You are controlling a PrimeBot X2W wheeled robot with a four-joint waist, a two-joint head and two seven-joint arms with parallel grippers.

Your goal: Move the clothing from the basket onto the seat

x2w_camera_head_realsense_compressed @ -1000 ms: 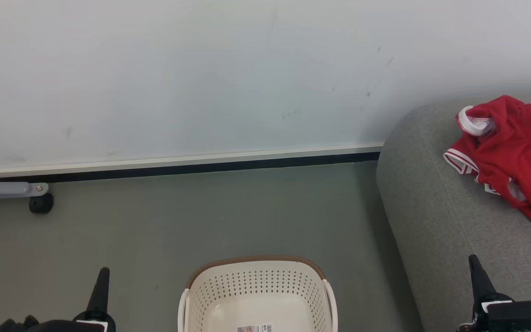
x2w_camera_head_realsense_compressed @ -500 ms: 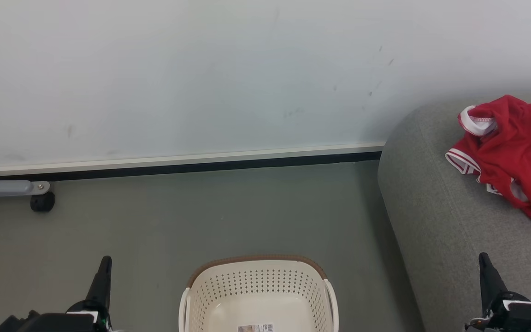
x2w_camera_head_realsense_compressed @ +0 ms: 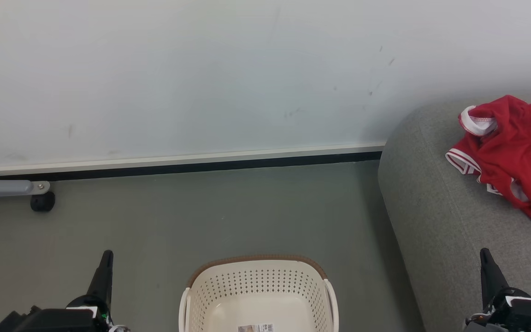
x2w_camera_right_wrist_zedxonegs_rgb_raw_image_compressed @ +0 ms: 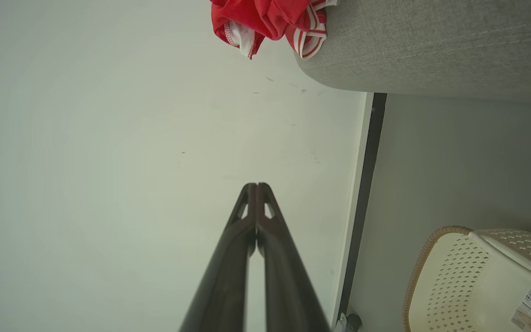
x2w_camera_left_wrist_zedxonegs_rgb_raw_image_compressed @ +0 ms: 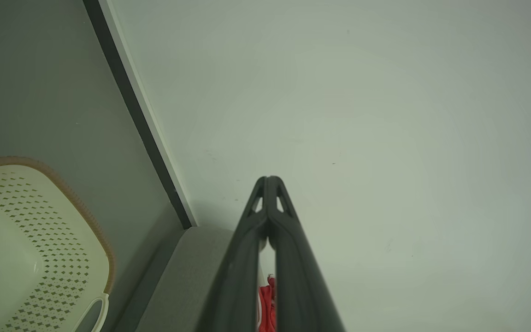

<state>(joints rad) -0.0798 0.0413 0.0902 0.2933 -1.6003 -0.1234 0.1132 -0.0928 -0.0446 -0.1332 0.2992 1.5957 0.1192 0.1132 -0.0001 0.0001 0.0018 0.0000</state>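
The red clothing (x2w_camera_head_realsense_compressed: 514, 152) with white striped trim lies crumpled on the grey sofa seat (x2w_camera_head_realsense_compressed: 436, 216) at the right; the right wrist view catches it too, clothing (x2w_camera_right_wrist_zedxonegs_rgb_raw_image_compressed: 270, 18) on the seat (x2w_camera_right_wrist_zedxonegs_rgb_raw_image_compressed: 431, 50). The cream basket (x2w_camera_head_realsense_compressed: 257, 295) stands on the floor at bottom centre, its inside bare except for a label. My left gripper (x2w_camera_head_realsense_compressed: 105, 258) is at the lower left, shut and holding nothing, as its wrist view confirms (x2w_camera_left_wrist_zedxonegs_rgb_raw_image_compressed: 269, 180). Over the sofa's front at the lower right, my right gripper (x2w_camera_head_realsense_compressed: 485, 256) is also shut with nothing in it (x2w_camera_right_wrist_zedxonegs_rgb_raw_image_compressed: 256, 186).
A white wall with a black-and-white skirting board (x2w_camera_head_realsense_compressed: 178, 163) runs behind the grey floor. A grey metal leg with a black caster (x2w_camera_head_realsense_compressed: 42, 202) stands at the far left near the wall. Open floor lies between basket and wall.
Both grippers have shifted slightly: the left one rose a little, the right one moved a little to the right. The clothing and basket stay where they were.
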